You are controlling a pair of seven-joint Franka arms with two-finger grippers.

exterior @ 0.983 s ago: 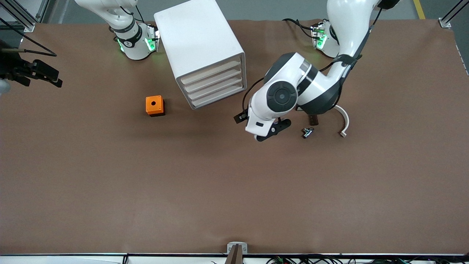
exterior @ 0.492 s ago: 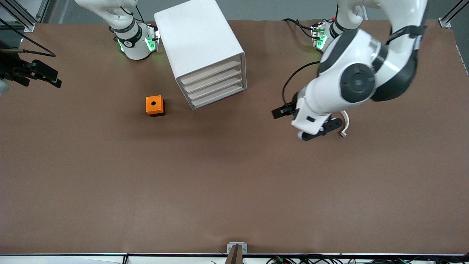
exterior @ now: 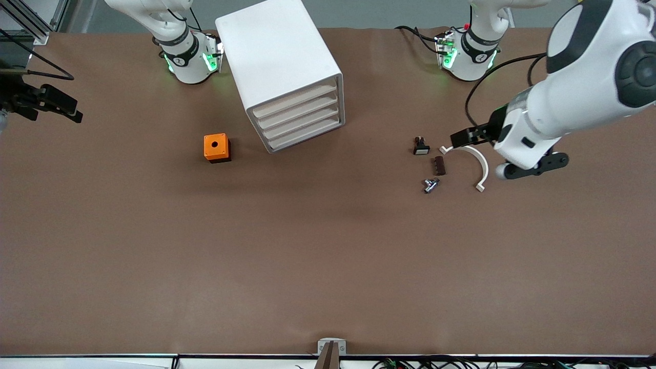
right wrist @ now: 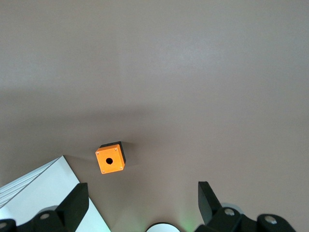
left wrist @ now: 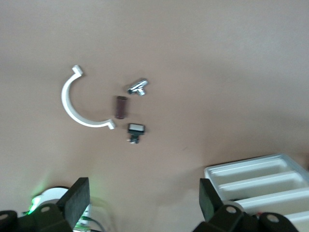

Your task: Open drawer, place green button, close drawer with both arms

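- The left arm's black two-finger gripper [exterior: 533, 165] hangs in the air toward the left arm's end of the brown worktop, just beside a curved white plastic half-ring [exterior: 474, 165]; its fingers [left wrist: 77, 203] stand wide apart with nothing between them.
- Near the half-ring lie a small dark brown cylinder [exterior: 439, 165], a little shiny metal fitting [exterior: 430, 185] and a small black switch with a white face [exterior: 421, 146], all apart from one another.
- The right arm's black gripper [exterior: 51, 102] waits aloft at the worktop's edge at the right arm's end, fingers [right wrist: 75, 205] spread and empty.
- The tall white box cabinet [exterior: 279, 72] stands near the edge where the bases are; its bottommost cream-fronted drawer [exterior: 306, 135] sits pushed in.
- An orange cube with a round hole on top [exterior: 216, 147] rests beside the cabinet.
- The green-capped button cannot be made out in any view.
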